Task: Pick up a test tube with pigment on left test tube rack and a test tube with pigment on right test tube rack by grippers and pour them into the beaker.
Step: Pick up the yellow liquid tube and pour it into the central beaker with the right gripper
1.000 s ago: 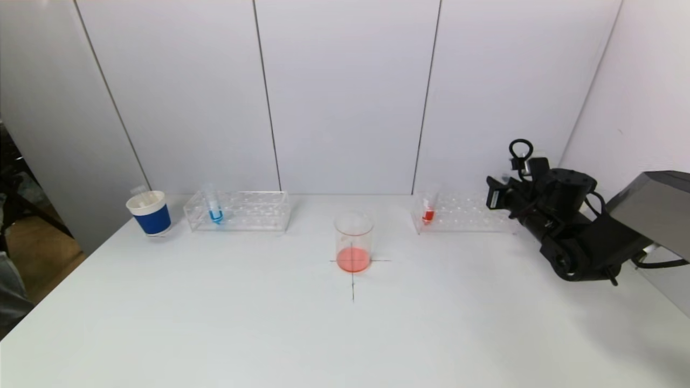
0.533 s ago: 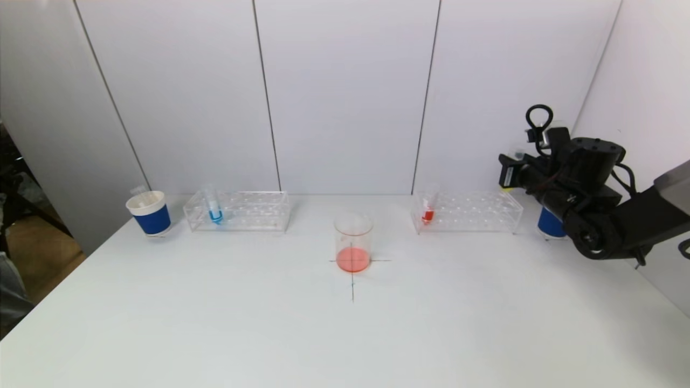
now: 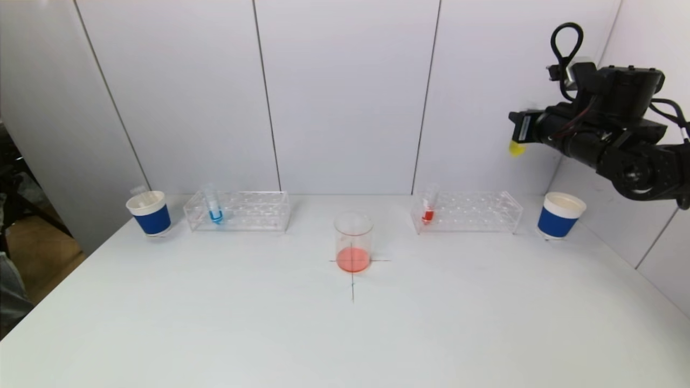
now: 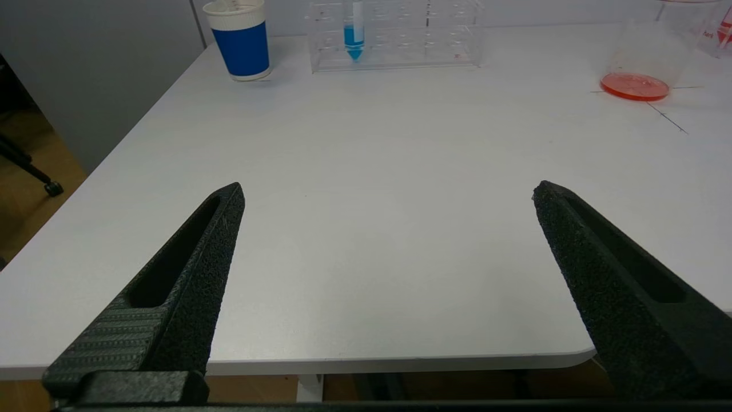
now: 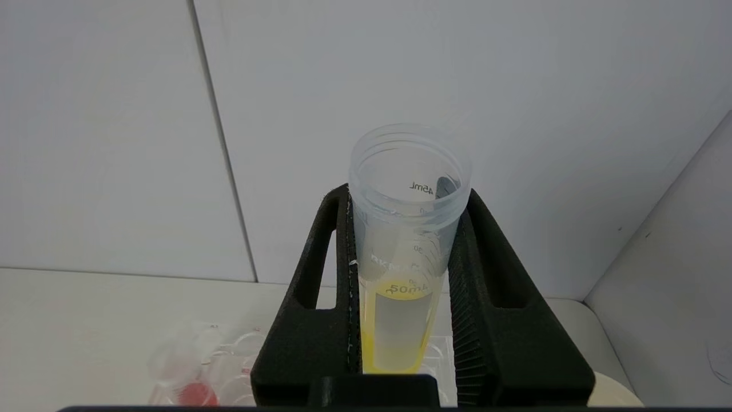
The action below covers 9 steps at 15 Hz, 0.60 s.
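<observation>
Right pincer (image 3: 518, 134) raised high over the far right of the tabletop (image 3: 345, 334), above and a little to the right of the right rack (image 3: 467, 212). Clenched on a yellow tube (image 5: 407, 252): in the right wrist view, both fingers (image 5: 492, 297) pressed against the tube's sides, open mouth toward the camera, yellow liquid pooled at the far end. In the head view, only the yellow tip (image 3: 516, 149) showing past the pincer, well clear of everything below.

Left pincer (image 4: 389, 194) raised high over the near left edge of the tabletop, released, fingers (image 4: 189, 274) spread wide with nothing between them. Out of the head view.

Beaker (image 3: 353, 241) upright in the middle of the tabletop, on a drawn cross (image 3: 353, 285), with a shallow layer of orange-red liquid at the bottom. Apart from both pincers.

Left rack (image 3: 237, 211) at the back left, holding a blue tube (image 3: 214, 207) upright near its left end. Just beside that rack's left end, a blue cup (image 3: 149, 213) with something pale standing in it.

Right rack at the back right, holding a red tube (image 3: 429, 207) upright at its left end, with the other holes showing bare. Just past its right end, a second blue cup (image 3: 559, 215), below the raised pincer.
</observation>
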Motion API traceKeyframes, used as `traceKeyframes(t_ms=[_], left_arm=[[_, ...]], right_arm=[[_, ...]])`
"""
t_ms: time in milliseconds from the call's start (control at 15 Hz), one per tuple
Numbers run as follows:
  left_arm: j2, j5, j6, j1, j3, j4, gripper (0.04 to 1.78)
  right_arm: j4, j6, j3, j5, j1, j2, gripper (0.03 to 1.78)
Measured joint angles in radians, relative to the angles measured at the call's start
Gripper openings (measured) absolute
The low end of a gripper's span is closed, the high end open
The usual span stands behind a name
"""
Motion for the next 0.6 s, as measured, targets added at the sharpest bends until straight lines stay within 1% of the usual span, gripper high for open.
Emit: traceKeyframes(t_ms=[200,333,467,600], left_arm=[[0.0,0.0,0.0,0.0,0.0,0.0,1.76],[0.0,0.0,0.0,0.0,0.0,0.0,1.76],[0.0,0.0,0.0,0.0,0.0,0.0,1.76],[0.0,0.0,0.0,0.0,0.0,0.0,1.76]], right_arm=[[0.204,0.041,-0.163,-0.004,0.025,-0.024,0.5],[0.37,0.086,-0.291,-0.004,0.051,-0.03,0.5],[0.541,0.125,-0.414,0.006,0.088,-0.028,0.5],[0.647,0.136,-0.49,0.015,0.135,-0.018,0.5]])
